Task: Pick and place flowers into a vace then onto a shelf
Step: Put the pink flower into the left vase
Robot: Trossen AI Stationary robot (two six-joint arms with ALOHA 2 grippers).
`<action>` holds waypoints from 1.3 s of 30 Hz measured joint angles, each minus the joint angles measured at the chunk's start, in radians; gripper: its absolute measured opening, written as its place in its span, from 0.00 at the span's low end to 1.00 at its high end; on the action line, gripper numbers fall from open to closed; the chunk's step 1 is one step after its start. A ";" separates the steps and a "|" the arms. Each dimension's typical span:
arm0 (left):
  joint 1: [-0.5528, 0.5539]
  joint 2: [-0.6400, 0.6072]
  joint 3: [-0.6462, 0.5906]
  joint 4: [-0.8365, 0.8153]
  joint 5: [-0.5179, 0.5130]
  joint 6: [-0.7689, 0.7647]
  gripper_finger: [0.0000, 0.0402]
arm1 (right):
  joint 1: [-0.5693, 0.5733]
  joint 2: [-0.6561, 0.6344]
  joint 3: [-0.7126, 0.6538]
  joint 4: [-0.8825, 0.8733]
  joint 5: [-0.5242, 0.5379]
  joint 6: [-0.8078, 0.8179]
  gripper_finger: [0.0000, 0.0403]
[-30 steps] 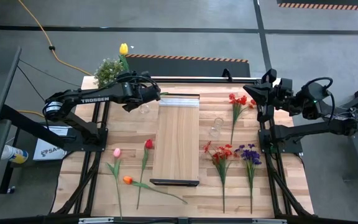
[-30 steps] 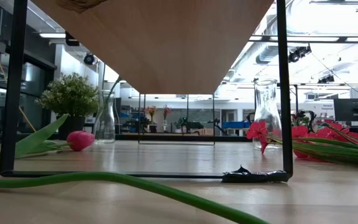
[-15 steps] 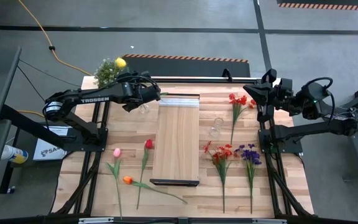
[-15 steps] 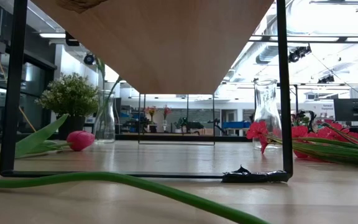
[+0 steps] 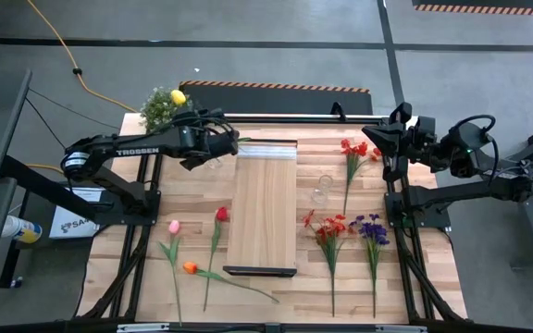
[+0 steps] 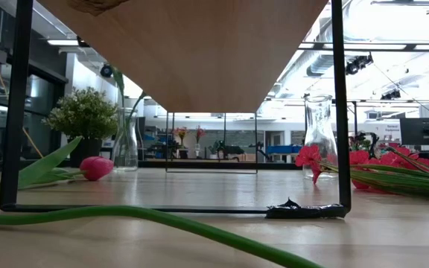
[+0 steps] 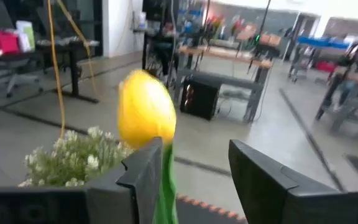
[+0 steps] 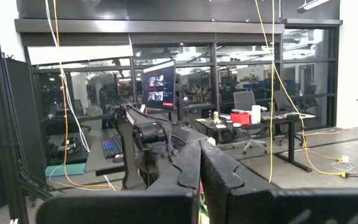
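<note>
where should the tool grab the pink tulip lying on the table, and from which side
Grip the pink tulip with the long green stem on the bare stem just below the bloom, coming straight down from above. It lies flat on the planked wooden table, stem running toward the near edge, so set the fingers across the stem. The orange tulip lies close beside the lower stem, so staying high looks safer.
</note>
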 joint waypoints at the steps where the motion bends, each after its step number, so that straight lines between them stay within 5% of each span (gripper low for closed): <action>1: -0.012 -0.001 0.000 -0.001 -0.022 0.001 0.55 | 0.000 0.000 0.000 0.000 0.000 0.000 0.00; 14: -0.115 -0.072 0.081 -0.008 -0.036 0.172 0.57 | 0.000 0.000 0.000 0.000 0.000 0.004 0.00; 22: -0.233 -0.078 0.272 -0.009 0.020 0.485 0.56 | 0.000 0.000 0.000 0.003 -0.007 0.004 0.00; 33: -0.442 -0.079 0.556 -0.025 0.502 0.804 0.55 | 0.000 0.000 0.000 0.000 -0.015 0.036 0.00; 39: -0.548 -0.078 0.582 -0.028 0.769 0.699 0.55 | 0.000 0.000 0.000 -0.001 -0.015 0.056 0.00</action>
